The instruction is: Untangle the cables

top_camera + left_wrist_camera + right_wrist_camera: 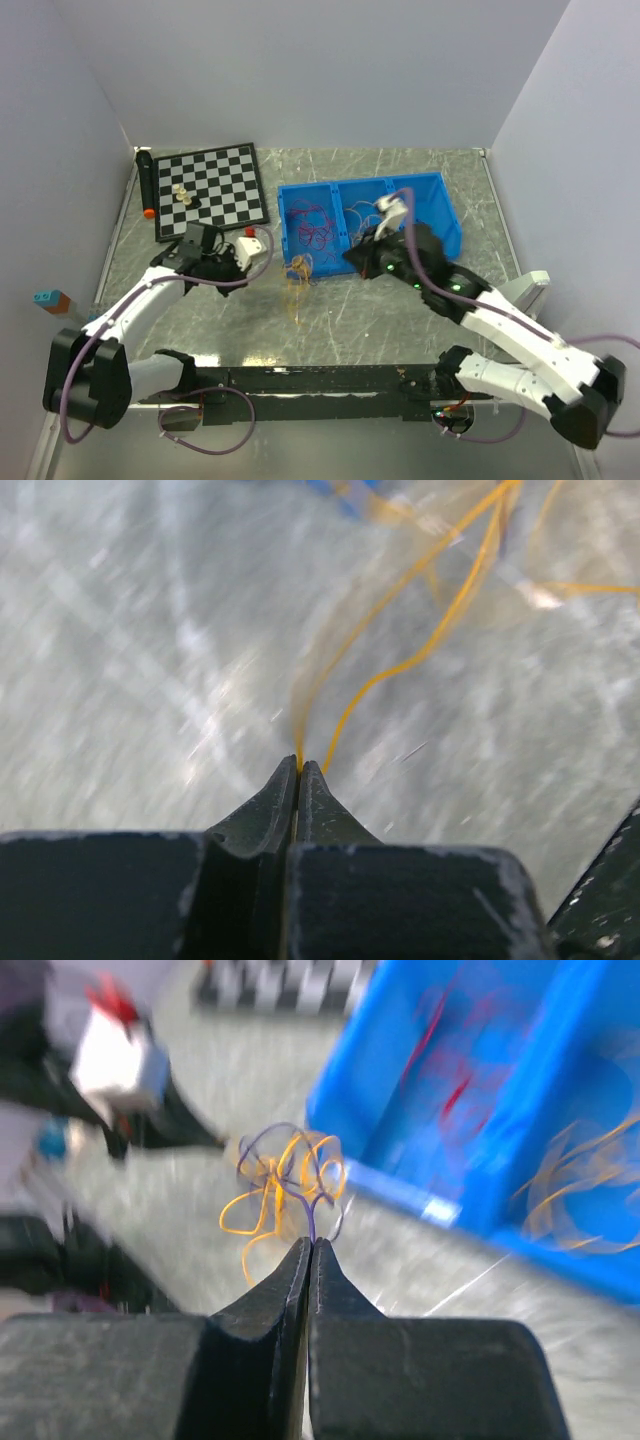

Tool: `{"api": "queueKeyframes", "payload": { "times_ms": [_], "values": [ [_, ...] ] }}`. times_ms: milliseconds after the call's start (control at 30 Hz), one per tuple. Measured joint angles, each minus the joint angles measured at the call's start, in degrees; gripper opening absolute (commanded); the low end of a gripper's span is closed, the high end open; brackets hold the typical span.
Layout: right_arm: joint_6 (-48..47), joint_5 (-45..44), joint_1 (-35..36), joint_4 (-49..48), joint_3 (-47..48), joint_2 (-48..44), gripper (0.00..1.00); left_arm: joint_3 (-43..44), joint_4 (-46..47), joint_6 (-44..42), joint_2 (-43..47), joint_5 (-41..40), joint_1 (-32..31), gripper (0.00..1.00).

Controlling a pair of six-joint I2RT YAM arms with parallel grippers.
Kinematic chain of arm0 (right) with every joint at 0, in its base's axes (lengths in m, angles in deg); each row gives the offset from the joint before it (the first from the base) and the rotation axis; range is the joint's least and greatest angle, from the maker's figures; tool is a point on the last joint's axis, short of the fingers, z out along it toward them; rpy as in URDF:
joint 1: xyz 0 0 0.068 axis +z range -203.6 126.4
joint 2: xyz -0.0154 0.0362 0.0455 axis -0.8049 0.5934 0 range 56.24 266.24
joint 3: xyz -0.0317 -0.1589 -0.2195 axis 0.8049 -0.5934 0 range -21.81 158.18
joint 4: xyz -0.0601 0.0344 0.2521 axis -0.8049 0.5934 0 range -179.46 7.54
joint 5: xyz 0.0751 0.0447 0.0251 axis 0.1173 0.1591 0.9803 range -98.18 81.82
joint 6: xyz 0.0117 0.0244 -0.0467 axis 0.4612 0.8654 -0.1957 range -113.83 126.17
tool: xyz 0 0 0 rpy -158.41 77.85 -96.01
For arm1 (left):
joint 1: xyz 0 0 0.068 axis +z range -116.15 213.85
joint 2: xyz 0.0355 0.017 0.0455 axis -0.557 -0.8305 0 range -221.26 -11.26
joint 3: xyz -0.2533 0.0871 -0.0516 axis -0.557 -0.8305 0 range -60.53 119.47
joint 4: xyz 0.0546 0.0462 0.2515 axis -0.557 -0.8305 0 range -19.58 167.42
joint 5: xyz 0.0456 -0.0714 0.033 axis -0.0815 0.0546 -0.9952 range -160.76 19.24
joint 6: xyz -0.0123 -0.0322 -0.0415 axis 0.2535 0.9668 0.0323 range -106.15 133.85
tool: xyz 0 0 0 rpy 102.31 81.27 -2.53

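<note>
Just left of the blue bin (432, 190), a chessboard (212, 188) is lying flat. Near the bin, the left gripper (300, 764) is pinching a yellow-orange strand (440, 640) between closed fingers. The tangled cables (298, 272) are sitting just beside the bin's left wall, where the right gripper (311, 1244), reaching across the bin, is clamping a purple strand (312, 1222).

It was a robotics lab test cell. Plain white partition walls (300, 70) boxed in a grey marbled worktop (400, 325). A black mounting rail (320, 381) lay at six o'clock, a chessboard (212, 186) at ten o'clock and a blue sorting bin (437, 200) at one o'clock.
</note>
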Motion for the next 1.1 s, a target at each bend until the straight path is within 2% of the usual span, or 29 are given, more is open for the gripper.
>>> {"api": "queueKeyframes", "payload": {
  "times_ms": [167,433,567,1100],
  "values": [
    [-3.15,-5.25,-4.52,4.48,8.15,-8.9,0.0,0.0,-3.65,-3.5,1.62,-1.03,6.38,0.01],
    [-9.66,-16.59,-6.62,7.72,20.87,-14.88,0.0,-2.14,-5.75,-7.82,2.08,-5.27,8.72,0.01],
    [-13.16,-21.81,-6.62,8.46,26.38,-14.67,0.0,-4.85,-5.75,-10.01,2.8,-8.44,8.81,0.01],
    [-28.3,-33.07,-6.67,6.51,48.59,-8.85,0.0,-11.54,-3.15,-17.07,4.17,-17.79,8.83,0.01]
  ]
}}
